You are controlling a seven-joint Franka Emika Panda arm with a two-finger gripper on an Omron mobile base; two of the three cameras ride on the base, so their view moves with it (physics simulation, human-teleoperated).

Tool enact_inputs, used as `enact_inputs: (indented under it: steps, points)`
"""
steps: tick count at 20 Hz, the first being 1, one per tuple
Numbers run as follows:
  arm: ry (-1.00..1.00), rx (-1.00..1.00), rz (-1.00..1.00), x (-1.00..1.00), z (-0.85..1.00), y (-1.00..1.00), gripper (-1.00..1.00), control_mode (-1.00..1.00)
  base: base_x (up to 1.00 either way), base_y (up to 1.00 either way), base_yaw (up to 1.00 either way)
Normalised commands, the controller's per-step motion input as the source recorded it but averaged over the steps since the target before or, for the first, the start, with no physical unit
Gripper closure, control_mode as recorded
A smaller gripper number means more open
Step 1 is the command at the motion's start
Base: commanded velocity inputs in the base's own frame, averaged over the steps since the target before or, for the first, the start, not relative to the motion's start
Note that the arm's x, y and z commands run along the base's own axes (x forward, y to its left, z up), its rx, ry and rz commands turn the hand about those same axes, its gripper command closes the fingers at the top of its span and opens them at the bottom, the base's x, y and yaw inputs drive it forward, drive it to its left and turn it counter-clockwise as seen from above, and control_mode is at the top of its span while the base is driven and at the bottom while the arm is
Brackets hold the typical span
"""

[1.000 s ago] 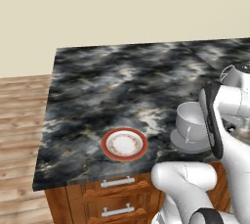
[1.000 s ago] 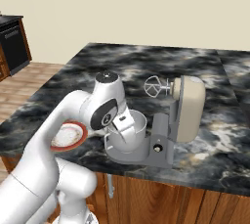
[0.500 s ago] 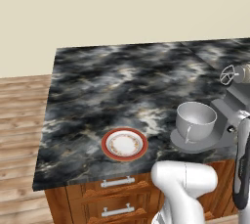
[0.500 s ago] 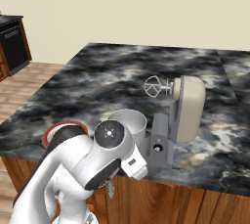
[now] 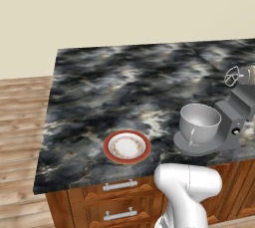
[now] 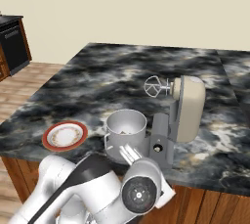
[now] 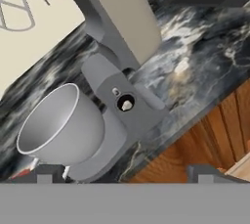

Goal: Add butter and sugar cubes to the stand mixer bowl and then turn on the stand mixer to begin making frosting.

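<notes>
The stand mixer [image 6: 188, 108] stands near the counter's front edge, its beige head tilted back and its wire whisk [image 6: 154, 87] lifted. The stand mixer bowl [image 6: 126, 127] sits on the mixer's round base, and small tan bits at its bottom look like the sugar cubes [image 6: 128, 132]. The butter is out of view. My gripper [image 7: 125, 173] is open, low in front of the counter edge and pointing forward and slightly down at the mixer's small knob [image 7: 126, 104]. Nothing is between its fingertips [image 7: 49, 171]. In the left base view the bowl [image 5: 199, 122] stands left of the mixer [image 5: 238, 110].
A red-rimmed white plate [image 5: 127, 146] lies empty on the dark marble counter [image 5: 124, 82], left of the bowl. Wooden drawers [image 5: 119, 197] run under the counter's front edge. My white arm [image 6: 140, 193] is folded low in front of the cabinet.
The arm has swung down from over the bowl to below the counter's front edge, leaving the bowl and mixer uncovered. The gripper has stayed open.
</notes>
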Motion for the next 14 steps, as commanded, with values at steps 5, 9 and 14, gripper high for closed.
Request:
enact_inputs:
  steps: [5,9,14]
  points:
    - [-0.18,-0.05,0.13,0.03,-0.03,-0.51,-1.0,-1.0,0.0,0.0,0.0]
    - [-0.25,-0.11,0.26,0.09,0.0,-0.36,-1.0,-1.0,0.0,0.0,0.0]
    - [-0.17,-0.12,0.24,0.07,0.05,-0.04,-1.0,-1.0,0.0,0.0,0.0]
